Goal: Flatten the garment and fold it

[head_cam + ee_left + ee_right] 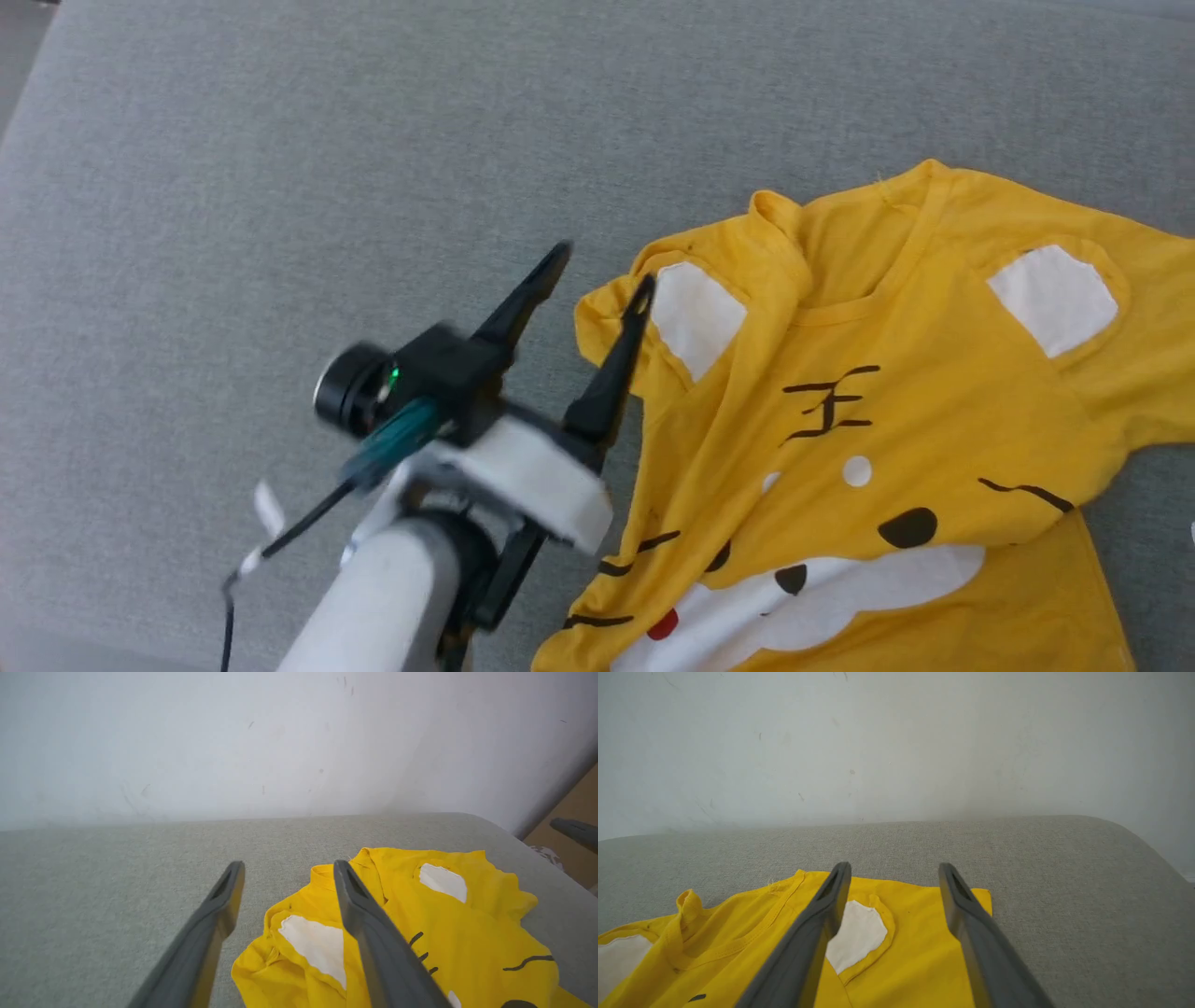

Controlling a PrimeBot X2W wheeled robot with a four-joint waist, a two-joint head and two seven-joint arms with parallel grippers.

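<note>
In the head view the left hand [602,268] and its pale forearm were smeared by blur. Its two dark fingers stood plainly apart with nothing between them, so it was open. The finger nearer the garment [887,420] crossed the bunched sleeve edge, but it was above the cloth, not touching it. The garment lay on the grey upholstered surface [280,140] toward 4 o'clock of that view, face up and collar toward 12 o'clock. Its lower part was cut off by the bottom edge and one sleeve by the edge at 3 o'clock. It was bright yellow, with two white ear patches, thin black stripes, black oval marks, small white dots, a white muzzle and a red dot near the bottom edge. The side at 9 o'clock was crumpled, the sleeve folded in and the collar kinked upward there; the other side lay flatter. In the left wrist view the left hand [288,865] hung spread above the garment's [467,933] rumpled corner. A dark prong [577,833] was cut off at 3 o'clock. In the right wrist view the right hand [894,866] was open too, its fingers straddling one ear patch of the garment [915,952] and hiding the patch's edge.
</note>
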